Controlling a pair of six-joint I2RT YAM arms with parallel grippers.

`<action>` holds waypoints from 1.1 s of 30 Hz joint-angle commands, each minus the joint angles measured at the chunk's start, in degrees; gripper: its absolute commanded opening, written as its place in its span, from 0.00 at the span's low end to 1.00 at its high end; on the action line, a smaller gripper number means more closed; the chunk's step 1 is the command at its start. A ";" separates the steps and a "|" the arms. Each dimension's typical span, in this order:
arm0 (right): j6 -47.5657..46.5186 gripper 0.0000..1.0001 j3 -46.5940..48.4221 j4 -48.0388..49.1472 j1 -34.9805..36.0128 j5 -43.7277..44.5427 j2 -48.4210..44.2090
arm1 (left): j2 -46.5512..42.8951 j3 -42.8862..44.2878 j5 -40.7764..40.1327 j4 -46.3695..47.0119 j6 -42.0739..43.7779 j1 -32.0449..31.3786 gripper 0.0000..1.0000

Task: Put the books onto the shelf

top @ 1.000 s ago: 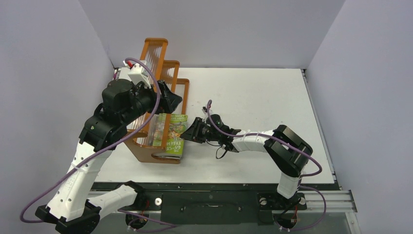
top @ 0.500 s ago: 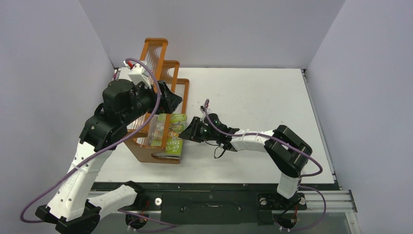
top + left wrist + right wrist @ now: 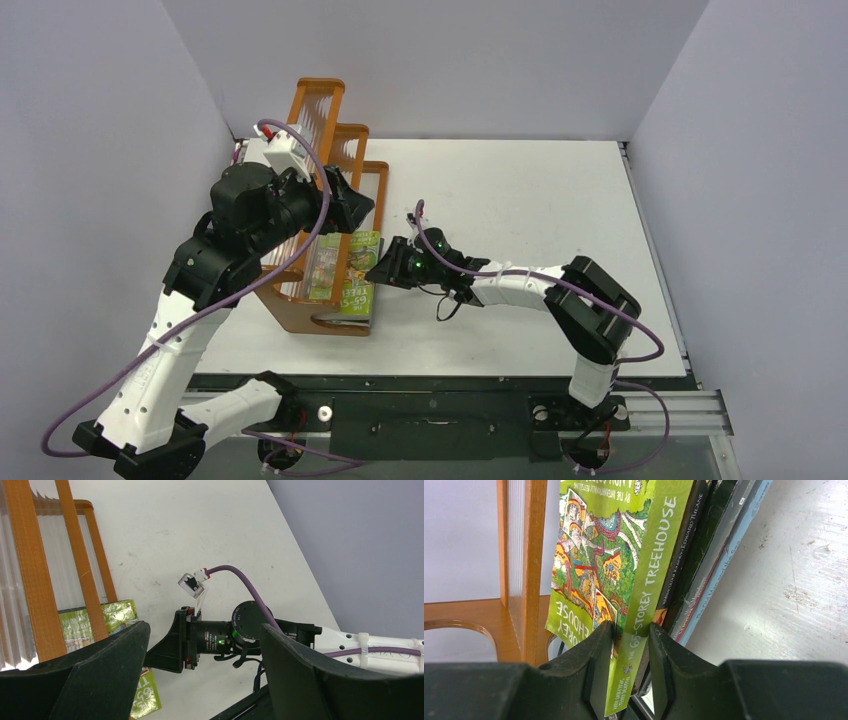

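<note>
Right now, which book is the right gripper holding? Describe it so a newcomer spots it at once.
Look to the orange-brown shelf on the table's left. Thin books stand at its lowest tier, and the right gripper pinches one by the spine. It is the bright green book with cartoon art; its neighbours are dark or light blue.

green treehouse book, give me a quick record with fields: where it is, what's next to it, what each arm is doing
book: bright green illustrated paperback, at the lowest tier of the orange-brown wooden rack
neighbours: black-spined book and light blue book, side by side with it
right arm: jaws shut on the green book at its spine edge
left arm: jaws open, empty, above the rack
</note>
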 commanded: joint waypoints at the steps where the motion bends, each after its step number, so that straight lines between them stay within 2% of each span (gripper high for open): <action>1: -1.80 0.29 1.96 1.21 1.02 -0.23 -1.69 | -0.52 0.36 -0.13 1.24 0.38 0.40 0.79; 3: -1.98 0.38 1.66 0.80 1.03 0.10 -1.88 | -0.47 0.29 -0.05 1.32 0.36 0.39 0.79; 7: -1.91 0.42 0.88 0.48 0.67 1.27 -2.57 | -0.31 0.22 0.19 1.56 0.27 0.39 0.79; 22: -0.60 0.40 -3.14 1.17 -4.97 5.44 -7.89 | 0.42 -0.41 -0.29 0.82 0.74 0.39 0.79; 24: -0.17 0.37 -3.07 1.29 -5.65 5.82 -7.67 | 0.68 -0.31 -0.30 0.61 0.83 0.39 0.79; 26: 0.17 0.29 -2.48 1.09 -5.95 6.18 -6.92 | 0.92 -0.23 -0.30 0.41 0.89 0.39 0.79; 28: 0.24 0.13 -1.18 0.55 -6.02 6.34 -5.56 | 1.14 -0.28 -0.16 0.43 0.89 0.41 0.79; 30: 0.31 0.04 0.51 -0.18 -6.00 6.40 -3.88 | 1.37 -0.29 -0.02 0.40 0.74 0.39 0.79; 33: 0.65 0.00 2.77 -0.53 -6.16 6.44 -1.46 | 1.47 -0.10 0.37 0.42 0.56 0.39 0.79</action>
